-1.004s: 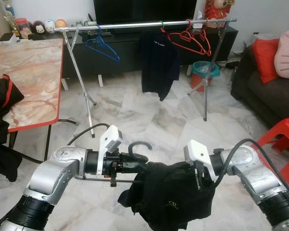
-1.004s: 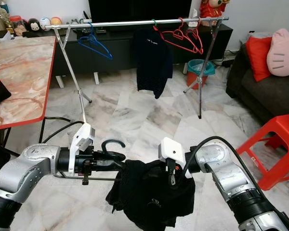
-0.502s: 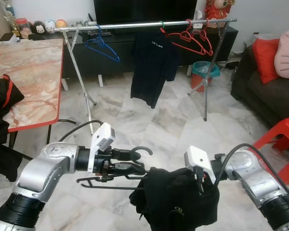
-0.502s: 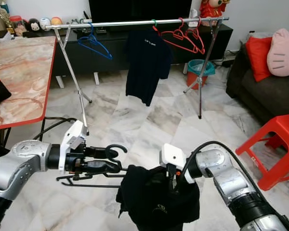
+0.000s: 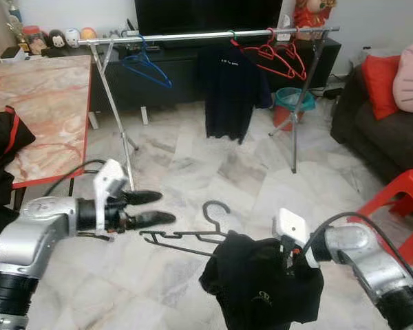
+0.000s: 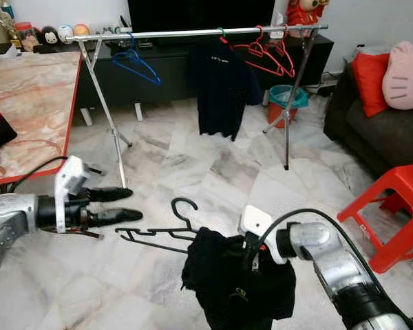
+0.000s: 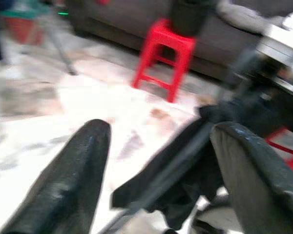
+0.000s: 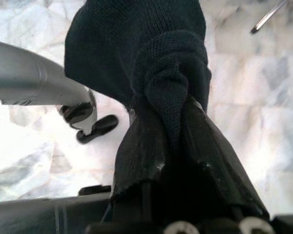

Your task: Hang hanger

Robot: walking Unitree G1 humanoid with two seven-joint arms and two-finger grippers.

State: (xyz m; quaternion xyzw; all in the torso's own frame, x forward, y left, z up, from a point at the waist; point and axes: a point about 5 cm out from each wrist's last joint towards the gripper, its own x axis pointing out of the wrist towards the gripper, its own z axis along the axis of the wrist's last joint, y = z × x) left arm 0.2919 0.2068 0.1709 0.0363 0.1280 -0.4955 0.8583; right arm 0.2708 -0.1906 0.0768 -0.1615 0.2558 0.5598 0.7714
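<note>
Left eye view: the black hanger (image 5: pixel 186 236) sits low in the middle of the frame, hook up and bar roughly level, one end buried in the dark shirt (image 5: pixel 261 289) that hangs bunched at the lower right. The right gripper (image 5: pixel 296 258) is clamped on a fold of that shirt, and the right wrist view shows the cloth pinched between its two fingers (image 8: pixel 141 151), so the hanger appears to be carried only by the garment around it. The left gripper (image 5: pixel 148 208) is at the left middle of the frame, its fingers spread wide and holding nothing, with the hanger's free end just beside the fingertips but apart from them; the left wrist view, though blurred, shows the hanger beyond the two fingers.

The clothes rail (image 5: pixel 193 34) runs across the top of the frame, well apart from the hanger, with a blue hanger (image 5: pixel 146 67), a dark shirt on the rail (image 5: pixel 233 89) and red hangers (image 5: pixel 275 55) already on it.

To do the step well, the left gripper should probably take the hanger near its neck, keeping the hook upright and the shirt from slipping off. The bare stretch of rail between the blue hanger and the hung shirt looks like the easiest spot to aim for.
</note>
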